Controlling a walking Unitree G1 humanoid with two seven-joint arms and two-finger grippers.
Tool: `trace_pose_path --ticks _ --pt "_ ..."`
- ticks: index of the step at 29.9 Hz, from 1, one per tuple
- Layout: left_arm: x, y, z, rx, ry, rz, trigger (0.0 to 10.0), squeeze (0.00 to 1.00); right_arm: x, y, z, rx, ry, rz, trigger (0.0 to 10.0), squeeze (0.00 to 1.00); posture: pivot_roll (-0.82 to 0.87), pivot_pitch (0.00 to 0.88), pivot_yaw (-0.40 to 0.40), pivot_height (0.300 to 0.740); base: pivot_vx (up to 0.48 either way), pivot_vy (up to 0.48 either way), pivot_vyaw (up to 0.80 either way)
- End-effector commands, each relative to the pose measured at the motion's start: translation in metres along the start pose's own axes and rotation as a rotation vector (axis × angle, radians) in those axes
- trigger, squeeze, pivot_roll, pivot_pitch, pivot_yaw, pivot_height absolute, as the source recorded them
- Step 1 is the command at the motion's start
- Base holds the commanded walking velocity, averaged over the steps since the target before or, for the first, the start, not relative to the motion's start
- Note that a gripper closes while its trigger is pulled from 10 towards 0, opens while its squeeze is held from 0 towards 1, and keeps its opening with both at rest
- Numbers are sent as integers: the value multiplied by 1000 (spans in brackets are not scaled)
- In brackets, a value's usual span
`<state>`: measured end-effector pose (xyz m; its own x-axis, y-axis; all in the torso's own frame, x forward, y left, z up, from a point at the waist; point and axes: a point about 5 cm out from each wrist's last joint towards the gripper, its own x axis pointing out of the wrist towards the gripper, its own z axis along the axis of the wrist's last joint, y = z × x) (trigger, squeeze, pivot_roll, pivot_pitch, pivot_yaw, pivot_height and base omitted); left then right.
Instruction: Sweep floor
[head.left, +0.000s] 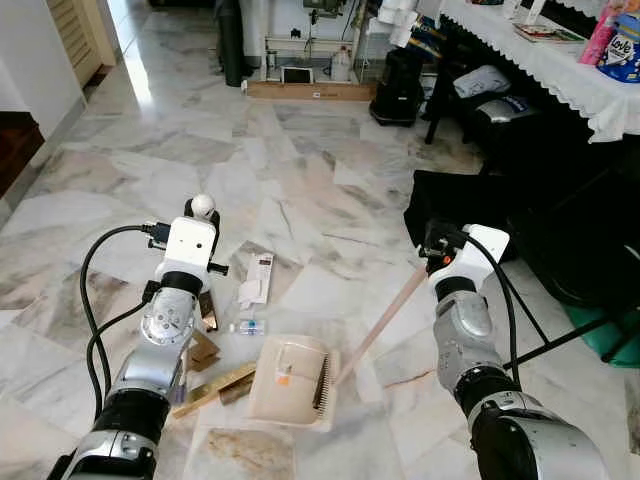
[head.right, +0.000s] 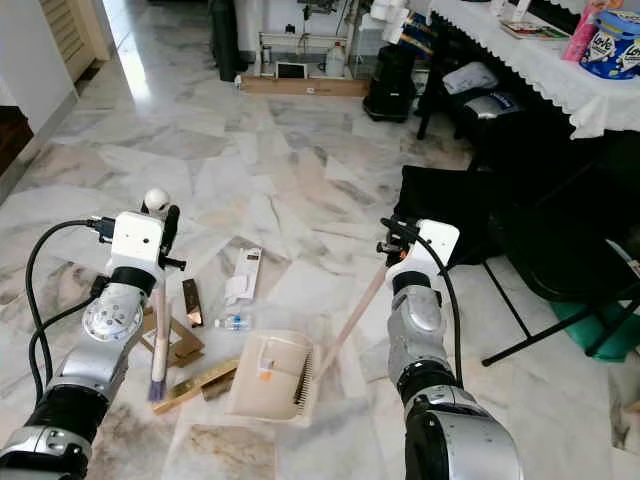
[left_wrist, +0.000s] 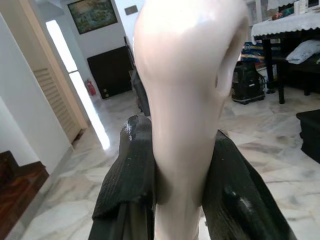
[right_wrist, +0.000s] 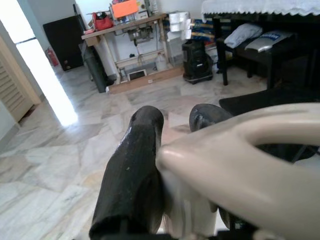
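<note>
Left tool (left_wrist: 175, 200) clamped on brush handle (left_wrist: 185, 100), right tool (right_wrist: 172, 165) clamped on dustpan handle (right_wrist: 240, 165)

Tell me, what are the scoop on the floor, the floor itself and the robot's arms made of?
The dustpan looks like smooth, matte beige plastic, with a separate long pole fitted as its handle. The floor seems to be polished marble, veined grey and pink, and it mirrors the light. The arms appear to be brushed silver metal.
</note>
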<state>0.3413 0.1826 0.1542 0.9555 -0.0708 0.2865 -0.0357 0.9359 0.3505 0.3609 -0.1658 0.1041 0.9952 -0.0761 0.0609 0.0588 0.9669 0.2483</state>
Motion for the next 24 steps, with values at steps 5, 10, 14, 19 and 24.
trace_pose_path --ticks 5,10,14,19,24 --pt "12 -4 15 3 -73 -22 10000 0 1 -9 7 13 -33 -32 10000 0 150 0 -50 740 0 0 0" --pt "15 -10 16 -17 -73 -31 10000 0 4 -18 16 -16 -63 -42 10000 0 113 0 -47 740 0 0 0" --pt "21 -16 18 -26 -77 -62 10000 0 5 -26 24 -25 -97 -71 10000 0 77 0 -30 740 0 0 0" --pt "26 -17 21 -25 -84 -73 10000 0 1 -34 24 -14 -112 -103 10000 0 69 0 -24 740 0 0 0" --pt "22 -13 17 -24 -78 -55 10000 0 -1 -31 17 -19 -93 -91 10000 0 83 0 -33 740 0 0 0"
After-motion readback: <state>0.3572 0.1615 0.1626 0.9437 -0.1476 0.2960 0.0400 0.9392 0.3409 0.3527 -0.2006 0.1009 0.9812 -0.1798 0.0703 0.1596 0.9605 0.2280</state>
